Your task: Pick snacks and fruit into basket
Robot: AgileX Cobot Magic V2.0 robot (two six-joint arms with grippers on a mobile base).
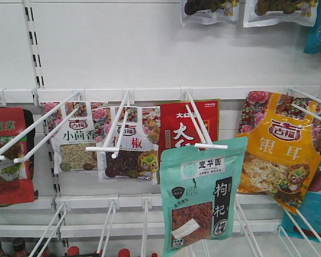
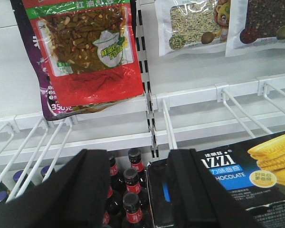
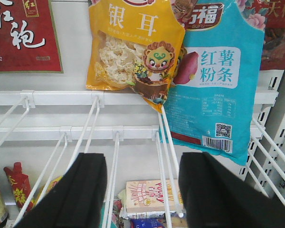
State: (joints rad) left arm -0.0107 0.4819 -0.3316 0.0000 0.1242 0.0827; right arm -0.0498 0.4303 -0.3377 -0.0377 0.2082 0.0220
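White shelf wall (image 1: 123, 48) with wire pegs fills the front view. Snacks hang on it. The mint-green pouch (image 1: 203, 198) sits at 5 o'clock of frame centre, hung off the tip of a peg hook (image 1: 211, 145), in front of a red pouch (image 1: 174, 134) (its clear window shows red-orange berries). The yellow pouch (image 1: 278, 150) is at its 2 o'clock, tilted. In the right wrist view it overlaps a blue pouch (image 3: 218, 85) at its 4 o'clock.

Left gripper (image 2: 137, 156): fingers apart, holding nothing, above dark bottles (image 2: 130, 183) with black caps and red bands. A chocolate box (image 2: 256, 175) is at 3 o'clock.

Right gripper (image 3: 143, 161): fingers apart, holding nothing, at 6 o'clock of the yellow pouch. White pegs run between the fingers.
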